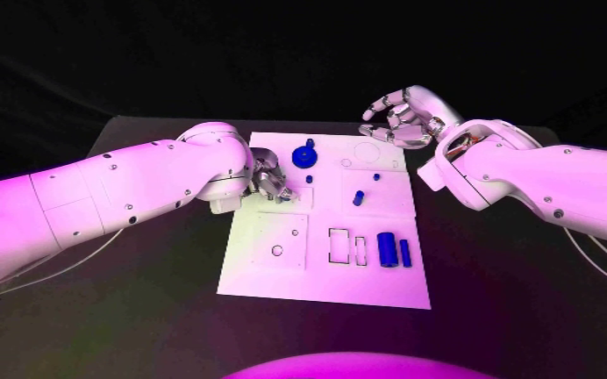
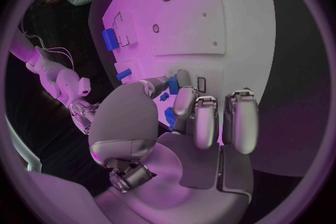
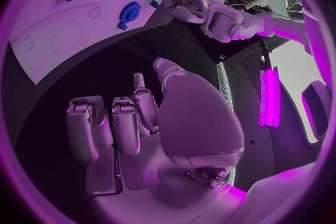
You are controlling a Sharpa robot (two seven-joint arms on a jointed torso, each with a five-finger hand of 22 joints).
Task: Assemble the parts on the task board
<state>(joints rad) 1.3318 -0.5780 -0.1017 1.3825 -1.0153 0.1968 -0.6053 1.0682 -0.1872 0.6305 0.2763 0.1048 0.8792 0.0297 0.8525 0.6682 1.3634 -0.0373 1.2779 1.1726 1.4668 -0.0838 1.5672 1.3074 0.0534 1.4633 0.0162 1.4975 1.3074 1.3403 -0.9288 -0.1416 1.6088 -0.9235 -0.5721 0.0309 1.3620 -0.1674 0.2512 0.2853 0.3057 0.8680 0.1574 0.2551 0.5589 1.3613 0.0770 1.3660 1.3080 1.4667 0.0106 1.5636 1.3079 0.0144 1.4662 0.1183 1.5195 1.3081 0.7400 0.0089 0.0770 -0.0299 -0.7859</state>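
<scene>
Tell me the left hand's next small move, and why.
Probably lower the left hand a little and seat its small blue part on the board. That hand is over the board's left-middle with the part pinched at its fingertips, while the right hand hovers empty beyond the far right corner.

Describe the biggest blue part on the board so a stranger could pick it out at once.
Start at the white task board in the table's middle and go to its far end, between the two hands. The blue gear stands there, round and toothed, far wider than the small pegs and the upright blocks nearer the robot.
</scene>
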